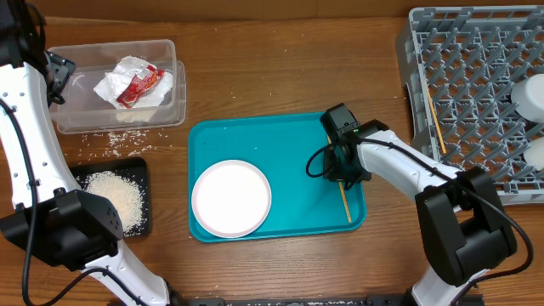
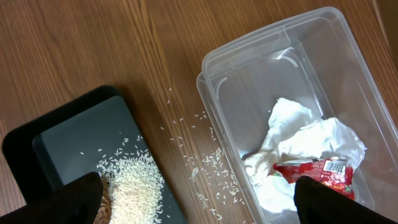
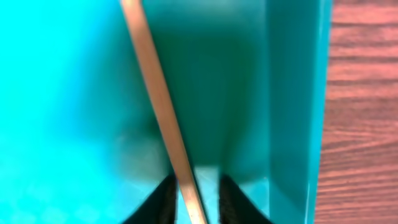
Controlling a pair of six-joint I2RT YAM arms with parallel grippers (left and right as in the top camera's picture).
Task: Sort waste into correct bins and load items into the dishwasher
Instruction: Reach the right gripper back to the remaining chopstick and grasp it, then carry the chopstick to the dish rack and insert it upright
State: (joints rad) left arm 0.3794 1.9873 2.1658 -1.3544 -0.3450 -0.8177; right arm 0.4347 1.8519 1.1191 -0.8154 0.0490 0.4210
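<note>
Right gripper [image 3: 194,202] low in teal tray [image 3: 74,93], jaws narrow astride chopstick [image 3: 155,93], unclamped, lining up pickup. Left gripper [image 2: 202,199] wide, empty.

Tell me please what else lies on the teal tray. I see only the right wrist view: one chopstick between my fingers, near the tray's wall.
Observer: One white plate lies on the tray, in its left part, apart from your chopstick.
Operator: Where is the second chopstick?
Observer: The second chopstick lies already in the rack, near its left side.
Operator: And the left gripper?
Observer: The left gripper is open at the left end of the tub and holds nothing.
</note>
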